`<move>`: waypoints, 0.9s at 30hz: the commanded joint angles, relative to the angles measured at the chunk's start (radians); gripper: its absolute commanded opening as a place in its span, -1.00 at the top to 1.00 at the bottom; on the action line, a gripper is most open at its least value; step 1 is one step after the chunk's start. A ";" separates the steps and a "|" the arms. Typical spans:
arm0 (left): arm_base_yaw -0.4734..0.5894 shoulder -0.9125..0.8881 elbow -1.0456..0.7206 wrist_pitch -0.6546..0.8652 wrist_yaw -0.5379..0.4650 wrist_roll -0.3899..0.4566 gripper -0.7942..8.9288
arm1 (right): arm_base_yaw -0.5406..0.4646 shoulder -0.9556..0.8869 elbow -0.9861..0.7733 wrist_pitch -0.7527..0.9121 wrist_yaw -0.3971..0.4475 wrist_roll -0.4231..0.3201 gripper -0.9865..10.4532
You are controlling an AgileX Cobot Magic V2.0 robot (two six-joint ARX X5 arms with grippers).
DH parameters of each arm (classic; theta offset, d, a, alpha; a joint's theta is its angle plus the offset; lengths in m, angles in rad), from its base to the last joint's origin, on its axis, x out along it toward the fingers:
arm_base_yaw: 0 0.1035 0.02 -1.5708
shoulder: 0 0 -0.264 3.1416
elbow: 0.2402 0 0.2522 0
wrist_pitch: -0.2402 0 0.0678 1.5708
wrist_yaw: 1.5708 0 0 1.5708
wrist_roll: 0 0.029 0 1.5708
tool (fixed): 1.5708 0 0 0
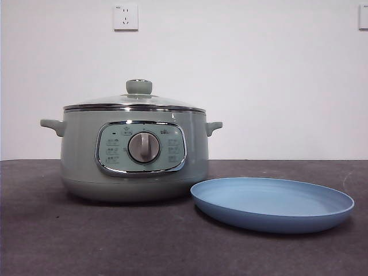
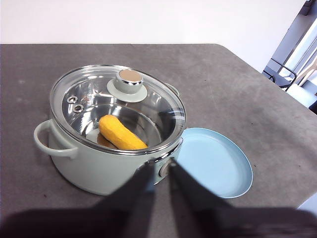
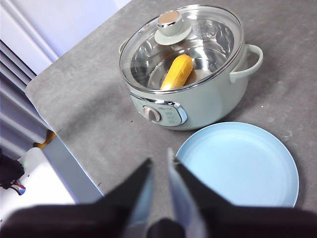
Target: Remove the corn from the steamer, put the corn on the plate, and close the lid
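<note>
The sage-green steamer [image 1: 80,155] stands on the table with its glass lid [image 1: 135,102] sitting shut on it. Through the glass, the yellow-orange corn [image 2: 121,133] lies on the steel bottom inside; the right wrist view shows the corn [image 3: 177,72] too. Right beside the pot lies the light-blue plate [image 1: 270,204], with nothing on it. My left gripper [image 2: 161,168] hovers shut, above and back from the pot's dial side. My right gripper [image 3: 159,161] is also shut, high over the table near the plate [image 3: 237,166]. Neither arm shows in the front view.
The dark grey table [image 1: 86,241] ends close to the steamer on one side, where its edge [image 3: 59,134] drops off to a white object below. A wall socket [image 1: 125,17] sits on the white wall behind.
</note>
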 commanded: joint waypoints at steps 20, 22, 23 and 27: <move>-0.084 0.269 0.051 0.280 -0.004 0.011 -0.26 | 0.002 0.000 0.003 0.003 0.003 0.002 -0.22; -0.110 0.337 0.085 0.317 -0.012 0.011 -0.26 | 0.002 0.000 0.003 0.003 0.003 0.002 -0.22; -0.124 0.373 0.106 0.334 -0.026 0.012 -0.26 | 0.002 0.000 0.003 0.003 0.003 0.002 -0.22; -0.184 0.520 0.185 0.404 -0.079 0.019 -0.26 | 0.002 0.000 0.003 0.003 0.003 0.002 -0.22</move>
